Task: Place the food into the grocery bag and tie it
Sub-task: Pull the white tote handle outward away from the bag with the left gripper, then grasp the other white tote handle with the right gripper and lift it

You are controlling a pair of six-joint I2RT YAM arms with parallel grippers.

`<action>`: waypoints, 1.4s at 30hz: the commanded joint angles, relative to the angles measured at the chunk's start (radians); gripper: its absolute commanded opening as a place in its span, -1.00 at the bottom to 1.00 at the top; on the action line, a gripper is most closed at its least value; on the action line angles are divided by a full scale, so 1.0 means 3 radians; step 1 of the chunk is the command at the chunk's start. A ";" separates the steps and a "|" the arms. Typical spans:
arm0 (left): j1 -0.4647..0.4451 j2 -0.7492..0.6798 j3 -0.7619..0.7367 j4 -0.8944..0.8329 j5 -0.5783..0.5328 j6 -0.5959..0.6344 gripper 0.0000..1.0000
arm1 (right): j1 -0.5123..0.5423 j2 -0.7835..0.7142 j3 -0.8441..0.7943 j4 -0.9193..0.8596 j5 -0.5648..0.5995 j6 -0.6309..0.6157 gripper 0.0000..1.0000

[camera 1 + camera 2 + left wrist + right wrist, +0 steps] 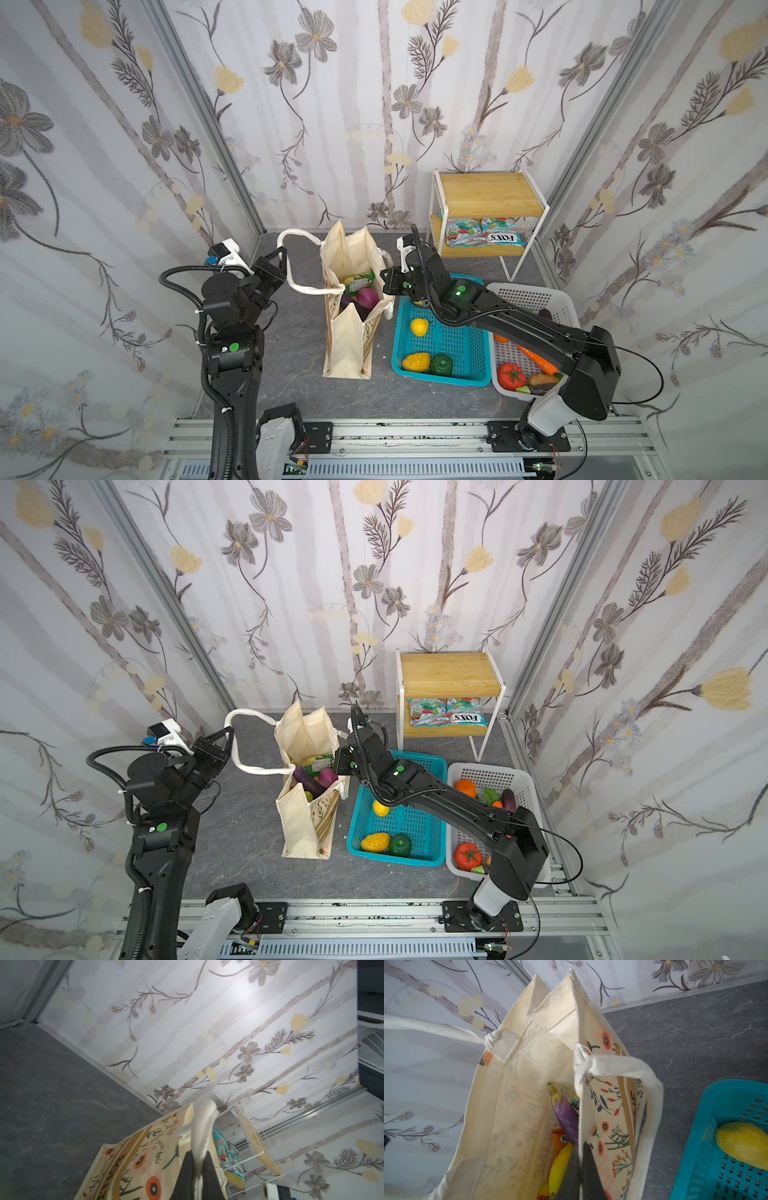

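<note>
Left gripper [197, 1155] pinches the left rope handle [204, 1118], so tying seems begun. The grocery bag [347, 349] stands mid-table, food [368, 297] inside. Right gripper [581, 1153] clamps its right wall; next, cross the handles without tipping it.

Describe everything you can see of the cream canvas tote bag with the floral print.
The cream canvas tote bag stands upright and open on the grey stone-look tabletop. Floral print and tan lettered bands cover its sides. The left claw is shut on one thick white rope handle; the right claw pinches the opposite wall's rim. Inside show a purple toy eggplant, yellow toy banana and orange snack packet.
</note>
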 commanded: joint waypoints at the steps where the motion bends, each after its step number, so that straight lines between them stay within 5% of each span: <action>1: -0.0028 0.0101 0.0122 0.0013 0.0304 -0.0041 -0.96 | 0.0019 0.0049 0.0043 0.0018 -0.0037 -0.0006 -1.00; 7: -0.0035 0.0139 0.0149 -0.0019 0.0352 0.0026 -1.00 | 0.0024 -0.0012 0.0127 -0.0057 -0.0090 -0.0055 -0.91; 11: -0.0029 0.0102 0.0101 -0.0076 0.0149 0.0094 -1.00 | 0.0015 -0.0261 0.0081 -0.0013 -0.0079 -0.0111 0.02; 17: -0.0020 0.0000 0.0091 -0.0272 -0.0305 0.0389 -1.00 | -0.0070 -0.0723 -0.0197 0.0050 -0.0037 -0.0031 0.99; 27: 0.0021 -0.0090 0.0030 -0.0472 -0.0595 0.0705 -1.00 | -0.0412 -0.0891 -0.0978 0.0324 -0.0107 0.0277 0.99; 36: 0.0031 -0.0139 -0.0019 -0.0508 -0.0531 0.0703 -1.00 | -0.0412 -0.0252 -0.0977 0.1009 -0.0547 0.0313 0.48; 42: 0.0031 -0.0140 -0.0026 -0.0508 -0.0507 0.0648 -1.00 | -0.0417 0.0079 -0.0900 0.1302 -0.0609 0.0342 0.36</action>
